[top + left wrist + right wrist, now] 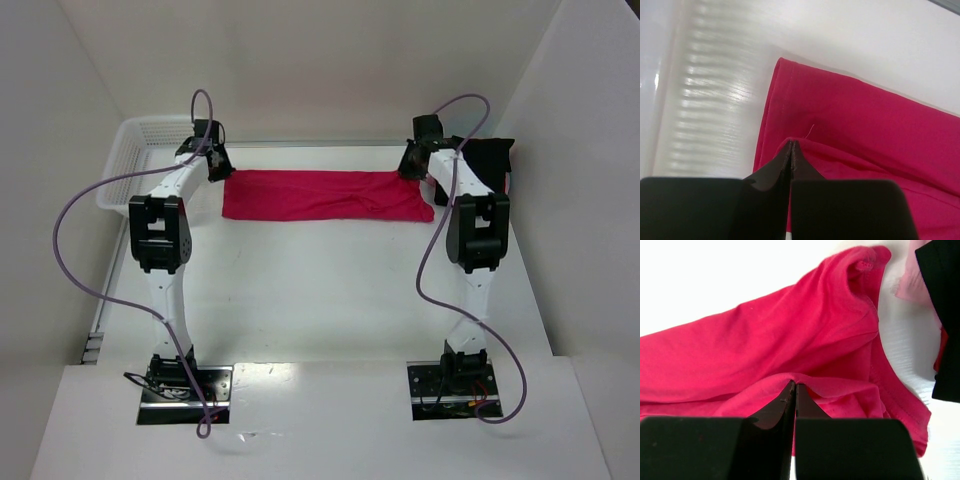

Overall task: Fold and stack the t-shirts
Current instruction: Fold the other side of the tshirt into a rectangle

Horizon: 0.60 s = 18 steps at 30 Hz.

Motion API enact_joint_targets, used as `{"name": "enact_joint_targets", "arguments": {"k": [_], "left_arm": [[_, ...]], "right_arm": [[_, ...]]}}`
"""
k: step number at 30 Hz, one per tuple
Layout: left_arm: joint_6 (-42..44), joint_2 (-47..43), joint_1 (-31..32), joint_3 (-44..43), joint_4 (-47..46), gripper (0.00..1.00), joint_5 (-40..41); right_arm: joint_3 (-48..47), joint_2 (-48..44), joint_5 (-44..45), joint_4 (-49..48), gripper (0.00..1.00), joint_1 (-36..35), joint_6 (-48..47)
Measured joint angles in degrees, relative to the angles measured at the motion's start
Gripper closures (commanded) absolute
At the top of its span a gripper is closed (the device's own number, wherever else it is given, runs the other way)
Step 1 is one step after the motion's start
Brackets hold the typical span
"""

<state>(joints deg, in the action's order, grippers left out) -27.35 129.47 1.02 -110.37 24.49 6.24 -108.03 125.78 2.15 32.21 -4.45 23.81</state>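
The red t-shirt [325, 195] lies as a long band across the far part of the table [320, 300], its long axis running left to right between the two arms. The left gripper [215, 165] sits at the band's left end and the right gripper [412, 165] at its right end, so each arm is nearest its own end. In both wrist views the jaws are pressed together with a ridge of red cloth pinched at their tips. Any coming fold likely means carrying one end along that axis toward the other.
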Motion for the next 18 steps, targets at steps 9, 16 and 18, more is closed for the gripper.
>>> {"name": "enact_joint_targets", "arguments": {"k": [9, 16, 18], "left_arm": [[0.0, 1.75, -0.24, -1.73, 0.46, 1.0, 0.96], [-0.07, 4.04, -0.57, -5.29, 0.55, 1.0, 1.33], [-0.09, 4.5, -0.61, -5.46, 0.61, 1.0, 1.53]], "right_arm": [[-0.79, 3.13, -0.87, -0.11, 0.98, 0.22, -0.74], [-4.98, 5.25, -1.03, -1.11, 0.98, 0.22, -1.7], [-6.12, 5.75, -1.05, -1.18, 0.98, 0.22, -1.95]]}}
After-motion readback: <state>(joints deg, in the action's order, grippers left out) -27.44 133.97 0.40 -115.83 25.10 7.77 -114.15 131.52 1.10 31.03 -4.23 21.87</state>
